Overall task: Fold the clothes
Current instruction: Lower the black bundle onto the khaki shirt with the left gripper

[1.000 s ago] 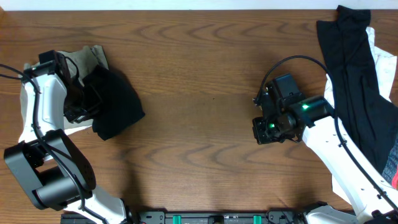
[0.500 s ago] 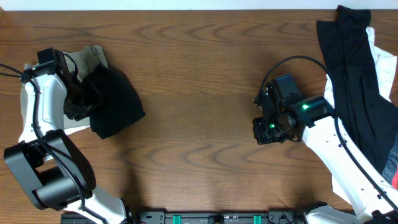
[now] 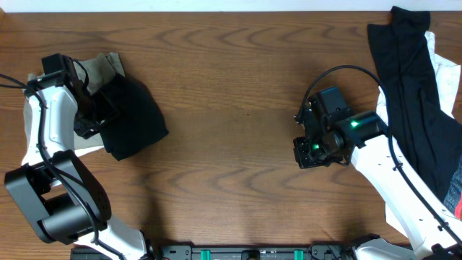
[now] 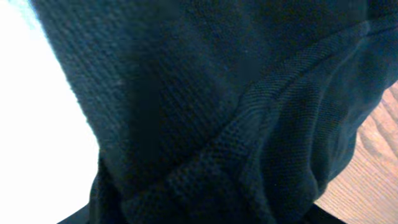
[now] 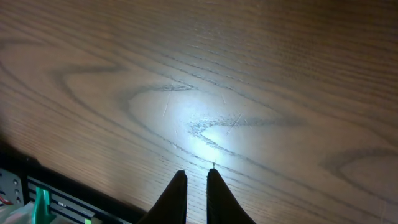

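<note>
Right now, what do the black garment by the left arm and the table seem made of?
Black garment: matte knitted fabric, possibly cotton; fine knit loops and a raised seam show close up. Table: wood or wood-look laminate, slight sheen; grain rings, lamp glare.

Garment (image 3: 133,119) left, clothes heap (image 3: 411,87) far right

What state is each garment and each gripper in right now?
Left garment, black, bunched up against left gripper.
Beige cloth, crumpled, partly under it.
Right garment, black, unfolded, lying long.
White cloth, spread beneath it.
Left gripper, in fabric, fingers hidden.
Right gripper, shut, empty, above table.
</note>
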Robot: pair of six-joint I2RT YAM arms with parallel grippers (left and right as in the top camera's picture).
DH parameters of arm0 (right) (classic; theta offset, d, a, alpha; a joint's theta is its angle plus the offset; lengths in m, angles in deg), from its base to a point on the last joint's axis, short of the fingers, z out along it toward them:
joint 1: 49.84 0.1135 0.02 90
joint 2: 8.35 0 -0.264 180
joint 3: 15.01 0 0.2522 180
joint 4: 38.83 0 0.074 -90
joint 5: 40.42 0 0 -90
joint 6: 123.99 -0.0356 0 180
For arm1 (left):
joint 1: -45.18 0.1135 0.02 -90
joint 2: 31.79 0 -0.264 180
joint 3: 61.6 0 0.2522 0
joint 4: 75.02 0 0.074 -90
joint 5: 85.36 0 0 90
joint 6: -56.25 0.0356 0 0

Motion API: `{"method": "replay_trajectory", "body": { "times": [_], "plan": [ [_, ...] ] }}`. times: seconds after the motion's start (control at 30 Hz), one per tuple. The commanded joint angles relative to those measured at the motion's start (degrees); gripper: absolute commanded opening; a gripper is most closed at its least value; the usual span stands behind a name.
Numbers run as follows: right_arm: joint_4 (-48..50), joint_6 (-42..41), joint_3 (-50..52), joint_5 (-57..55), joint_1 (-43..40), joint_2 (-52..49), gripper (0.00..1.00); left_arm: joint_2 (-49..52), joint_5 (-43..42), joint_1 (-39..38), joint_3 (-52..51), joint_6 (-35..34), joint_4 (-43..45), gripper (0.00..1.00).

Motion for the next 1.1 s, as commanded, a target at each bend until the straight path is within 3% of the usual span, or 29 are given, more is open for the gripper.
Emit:
{"method": "replay_trajectory", "body": {
  "times": [0.0,0.27,0.63,0.93,1.07],
  "plan": [
    [-0.11,-0.24,-0.13,-0.15,-0.55,0.57,0.11,0.33,1.51,0.31,-0.35,-3.26,0.15,0.65],
    [-0.11,-0.24,-0.13,-0.15,-0.55,0.57,0.11,4.35,1.46,0.31,-0.39,-4.9,0.79,0.67],
    [-0.59,-0.39,-0.13,-0.17,-0.55,0.57,0.11,6.84,1.14,0.31,-0.39,-4.85,8.9,0.67],
    [-0.68,-0.39,-0.13,-0.22,-0.55,0.57,0.11,6.82,-0.48,0.31,-0.39,-3.93,10.88,0.6],
    [-0.81,-0.39,-0.13,-0.39,-0.55,0.57,0.11,6.82,-0.46,0.31,-0.39,-3.78,12.35,0.49]
  ]
}}
